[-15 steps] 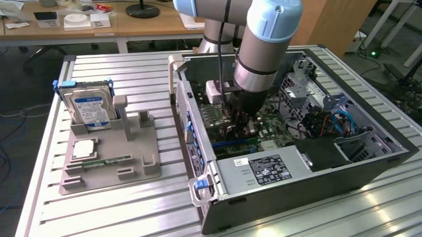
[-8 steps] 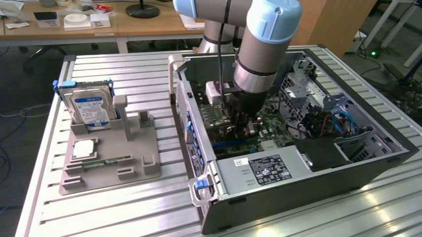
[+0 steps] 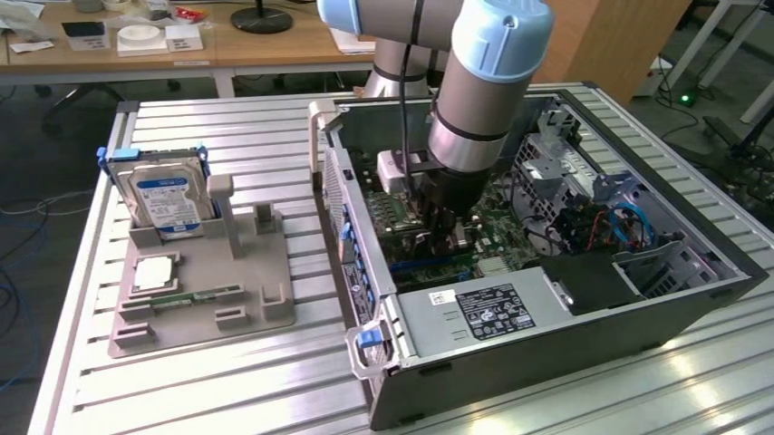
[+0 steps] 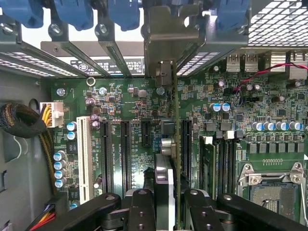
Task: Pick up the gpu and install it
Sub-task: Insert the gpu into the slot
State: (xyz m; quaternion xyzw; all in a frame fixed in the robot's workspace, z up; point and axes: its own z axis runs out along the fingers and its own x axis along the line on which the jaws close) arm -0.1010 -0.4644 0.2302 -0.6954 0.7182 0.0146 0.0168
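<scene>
Gpu [image 4: 166, 159] clenched edge-on in tool [image 4: 163, 211], hung over motherboard [image 4: 120, 106] slots; risked jamming if tilted off its slot.

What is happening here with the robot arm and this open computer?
The arm is reaching down into the open computer case. Its tool is shut on the gpu, holding the card edge-on above the motherboard, with the bracket end toward the rear slot openings. On the grey holder beside the case, the hard drive stands upright.
</scene>
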